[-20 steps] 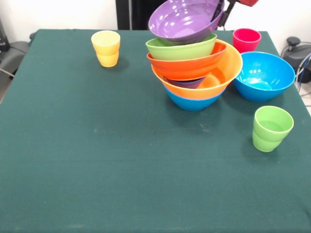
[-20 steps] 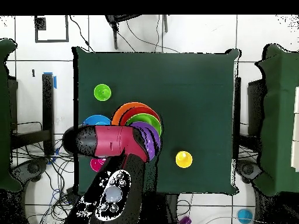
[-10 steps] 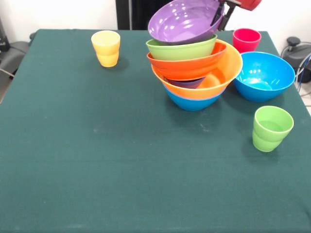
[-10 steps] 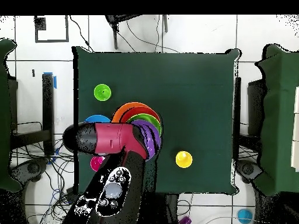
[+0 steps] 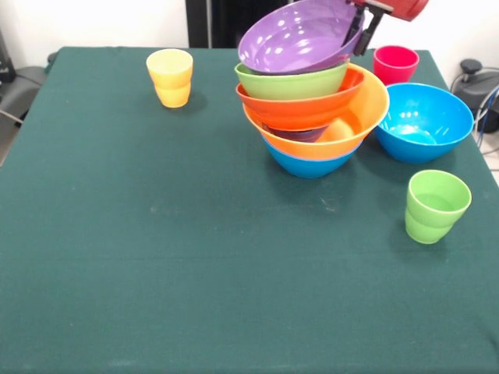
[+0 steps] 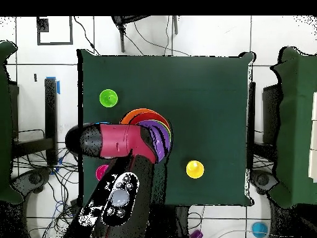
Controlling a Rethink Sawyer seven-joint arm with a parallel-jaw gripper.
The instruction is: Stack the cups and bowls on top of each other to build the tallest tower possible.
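Purple bowl tilted atop the tower

From the left: a yellow cup stood alone; the tower carried the purple bowl, its far rim pinched by the gripper; then the red-pink cup, blue bowl, green cup.

Front and overhead, table shared

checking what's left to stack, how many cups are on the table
3, all standing apart from the tower: the yellow cup at the far left, the red-pink cup behind the lone blue bowl, and the light green cup in front of that bowl. None looks hidden.
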